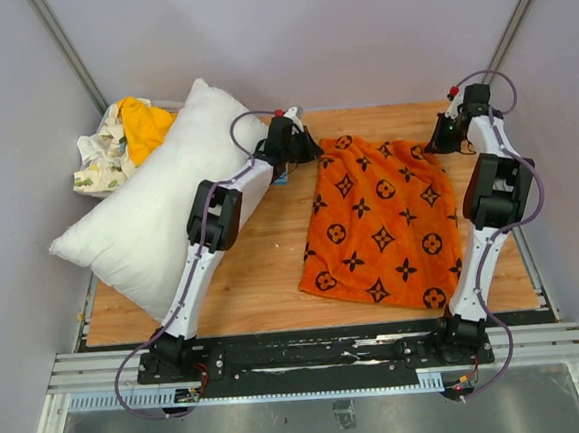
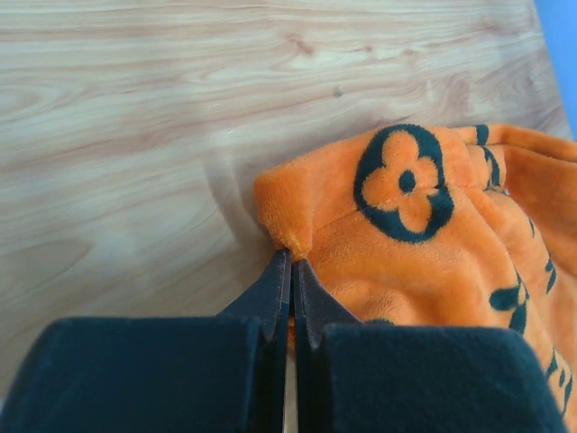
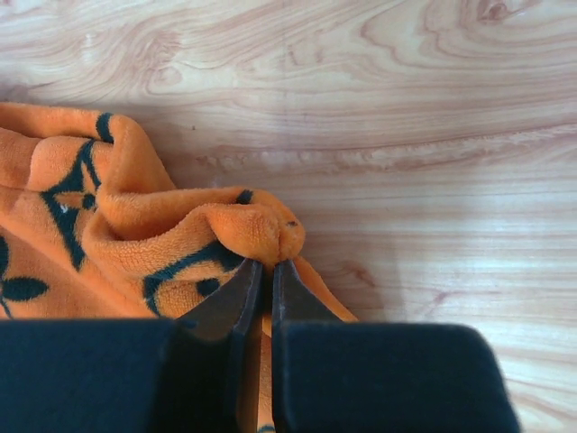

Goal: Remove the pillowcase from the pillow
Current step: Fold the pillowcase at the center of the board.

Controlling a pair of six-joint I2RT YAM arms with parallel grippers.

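1. Lying flat at the centre right of the top view, the pillowcase (image 1: pixel 380 219) is resting on the counter (image 1: pixel 264 279), already off the pillow (image 1: pixel 150 222); the stripping step is looking finished.
2. Stretching along the left, the pillow is sitting apart from it.
3. Clenching the far corners, the left pincer (image 2: pixel 290 257) and right pincer (image 3: pixel 266 266) are each gripping orange fabric; next is probably letting go or lifting it clear.
4. Crowding the upper left, a yellow-orange cloth (image 1: pixel 147 122) and a white printed cloth (image 1: pixel 99 156) are lying behind the pillow, blocking nothing.
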